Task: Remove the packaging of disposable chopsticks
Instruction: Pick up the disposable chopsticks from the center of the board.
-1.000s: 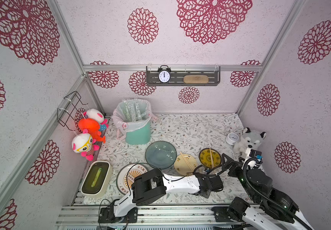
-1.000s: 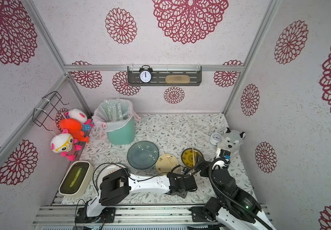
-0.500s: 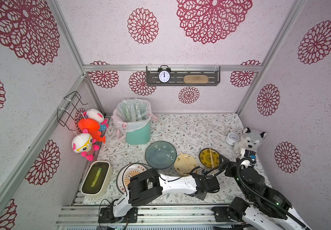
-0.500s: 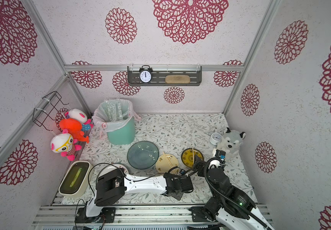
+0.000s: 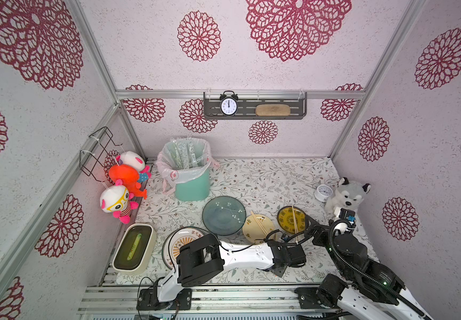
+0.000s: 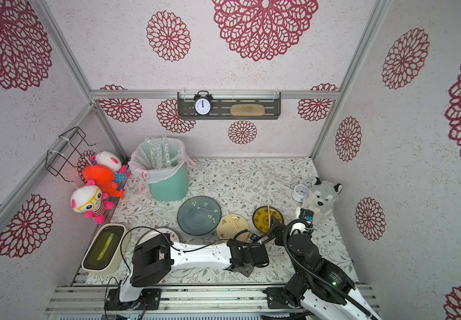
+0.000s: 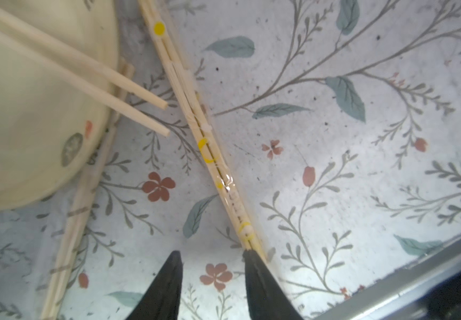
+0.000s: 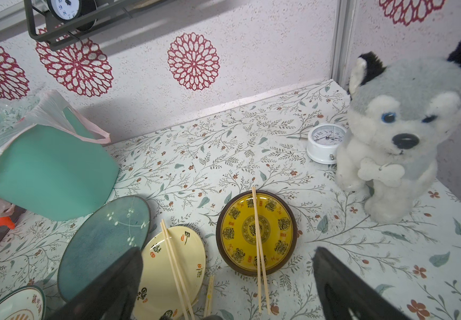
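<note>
On the floral mat (image 7: 334, 166), just beside the cream plate (image 7: 29, 110), lies one wrapped pr of disposable chopsticks (image 7: 193, 105), flat and diagonal in the left wrist view. Its packaging (image 7: 230, 182) is on: a clear crinkly sleeve w/ yellow printed marks, running along the sticks.

The left gripper (image 7: 212, 252) sits low over the mat at one end of the sleeve. Its jaws are partly apart, w/ only bare mat btwn them. One fingertip (image 7: 251, 263) meets the sleeve end; the other is clear of it. Nothing is gripped.

Two bare sticks (image 7: 85, 69) rest across the cream plate. Their tips overhang the rim and end just short of the wrapped pr in that view. Another pr (image 7: 79, 199) lies on the mat, partly under the plate's rim. It's blurred, so can't tell if it's wrapped.

The right gripper (image 8: 226, 249) hangs above the plates, jaws spread wide, holding nothing. Below it in the right wrist view is the yellow plate (image 8: 284, 221) w/ a bare pr (image 8: 258, 243) laid across. The cream plate is next to it, and the blue-grey plate (image 8: 104, 241) is past that.

Nr the back wall, the green bin (image 5: 193, 185) w/ its pink liner holds several clear sleeves (image 5: 187, 155), seen in both top views.
</note>
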